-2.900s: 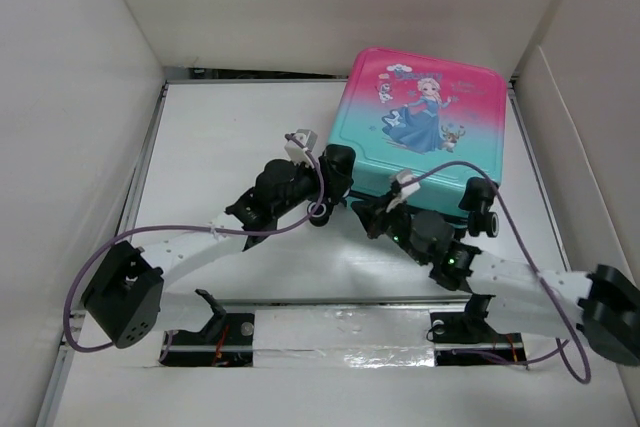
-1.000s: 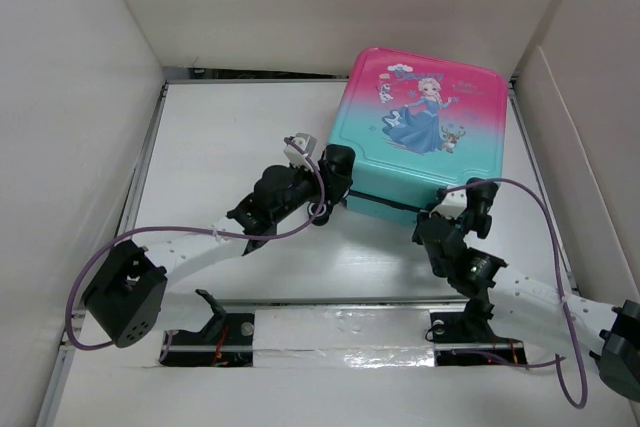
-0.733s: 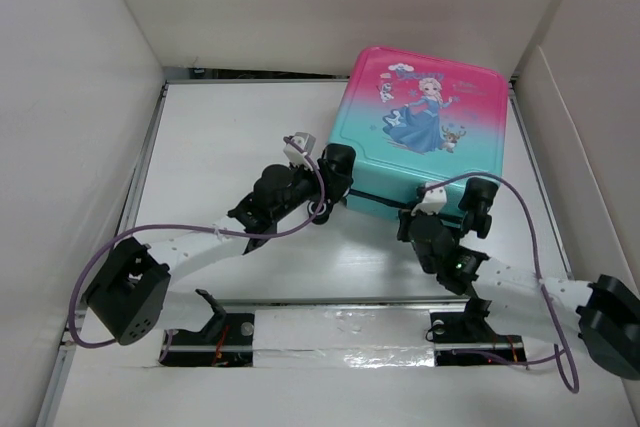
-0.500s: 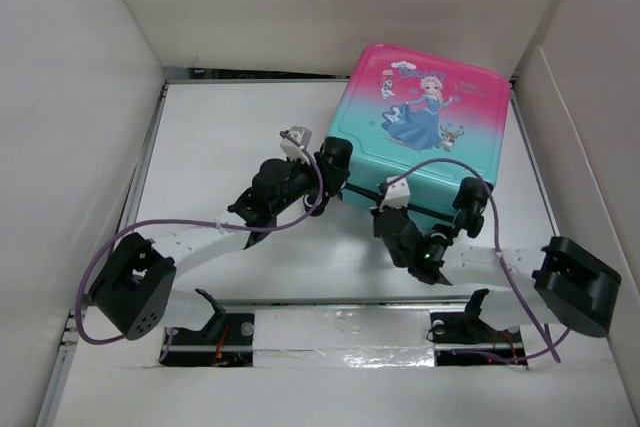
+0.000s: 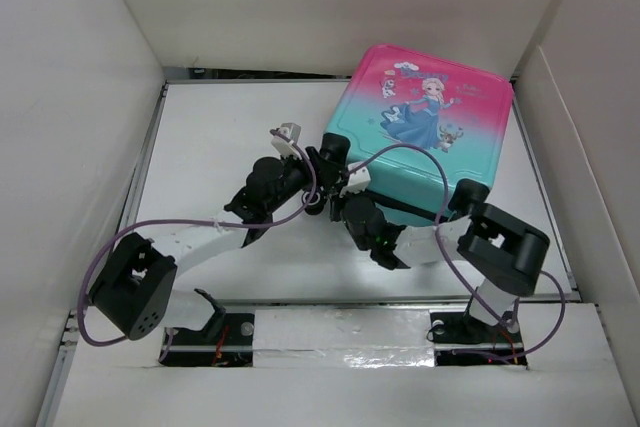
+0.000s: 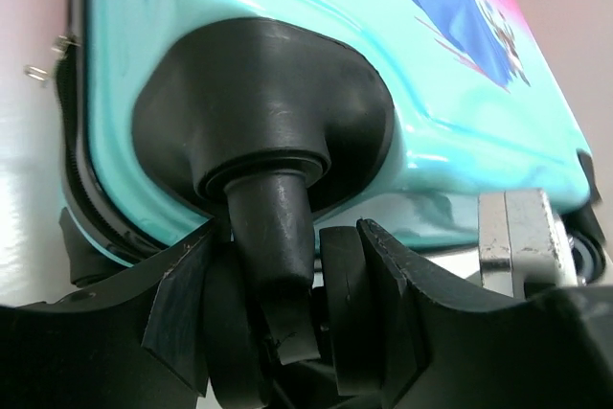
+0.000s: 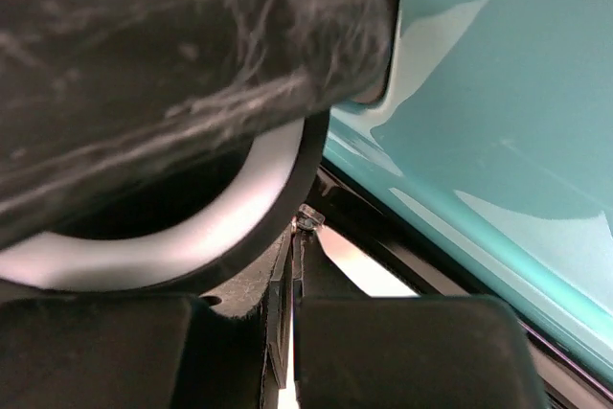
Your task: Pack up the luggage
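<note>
my right gripper [image 7: 294, 246] was pressed together, the two pads flat against each other at the bottom of my wrist view. a small metal piece stood right at their tips; i took it for the zipper pull [image 7: 305, 220], nipped there so the zip could be drawn along the black zipper trim [image 7: 431, 275]. a white-rimmed wheel [image 7: 220, 217] curved just left of it, under something dark and blurred that i could not name.

my left gripper [image 6: 287, 237] was half spread, its fingers [image 6: 182, 304] closed on either side of the corner wheel [image 6: 337, 308] below its black housing [image 6: 259, 112]. i judged that hold a brace, there to stop the case from sliding while the other arm tugged.

the luggage [image 5: 470, 147] lay flat and closed in the upper right of the top view, turned a little askew on the white table [image 5: 230, 117], its teal end toward my bases and its pink end toward the back wall. both my grippers met at its near left corner. with the shell shut, packing seemed near its end, with only the zip to finish.

furthest off, on the lid, was a cartoon princess [image 5: 425, 112] in a blue dress with small figures beside her. a line of lettering ran above her head, too small for me to read, and i found no brand mark i could make out.
</note>
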Controlling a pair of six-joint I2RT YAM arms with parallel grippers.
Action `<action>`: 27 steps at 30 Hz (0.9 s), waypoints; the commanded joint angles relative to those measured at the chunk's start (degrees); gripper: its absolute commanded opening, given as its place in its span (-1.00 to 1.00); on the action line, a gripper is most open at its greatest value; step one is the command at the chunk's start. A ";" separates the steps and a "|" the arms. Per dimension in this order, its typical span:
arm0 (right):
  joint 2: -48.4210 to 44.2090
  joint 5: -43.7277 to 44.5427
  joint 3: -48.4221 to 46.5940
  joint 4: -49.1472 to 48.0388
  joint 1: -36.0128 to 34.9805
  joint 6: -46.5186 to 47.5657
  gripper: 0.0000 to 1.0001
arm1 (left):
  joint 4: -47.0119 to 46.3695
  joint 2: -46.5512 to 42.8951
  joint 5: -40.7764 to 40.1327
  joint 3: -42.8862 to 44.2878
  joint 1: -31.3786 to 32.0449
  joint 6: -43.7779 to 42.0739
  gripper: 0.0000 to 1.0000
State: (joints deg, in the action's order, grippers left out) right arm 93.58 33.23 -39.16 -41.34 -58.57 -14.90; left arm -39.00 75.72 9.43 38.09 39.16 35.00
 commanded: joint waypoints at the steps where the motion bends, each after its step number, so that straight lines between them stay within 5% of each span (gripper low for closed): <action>1: 8.43 -16.53 -7.51 -21.38 -3.05 -3.81 -1.00 | -24.97 -4.79 23.70 1.21 6.81 7.35 -1.00; 7: 14.00 -16.54 -6.38 -38.80 -3.05 -8.75 -1.00 | -31.66 -3.83 24.06 -1.79 6.81 12.46 -1.00; 11: 8.39 -12.50 2.31 -39.26 -3.05 -8.57 -0.25 | -22.37 -6.11 18.29 -0.74 6.81 6.24 -1.00; 12: 4.89 -11.45 6.25 -37.51 -3.05 -8.66 -0.11 | -15.99 -7.85 16.08 -0.21 6.81 2.48 -0.86; 13: 2.94 -10.57 7.85 -33.32 -3.05 -8.66 0.13 | -10.27 -10.05 10.92 0.67 6.81 0.87 -0.35; 15: -3.10 -10.38 10.75 -26.40 -2.52 -9.01 0.31 | -4.99 -11.98 6.41 1.55 6.81 -2.47 0.18; 18: -8.31 -10.12 12.61 -14.52 -3.05 -8.75 0.47 | 4.16 -16.02 -5.01 3.05 5.50 -6.61 0.59; 23: -19.12 -9.85 16.22 -1.49 -4.28 -9.01 0.51 | 8.24 -23.77 -16.71 -3.18 0.49 -5.04 0.49; 27: -26.51 -10.20 14.46 14.57 -4.98 -8.66 0.47 | 10.78 -27.56 -17.78 -10.03 -0.75 -4.16 -0.32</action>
State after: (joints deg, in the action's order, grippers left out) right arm 71.13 23.53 -23.44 -40.47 -62.83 -23.79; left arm -30.57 49.01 -5.04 32.36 38.52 31.05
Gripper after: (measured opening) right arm 0.743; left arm 0.379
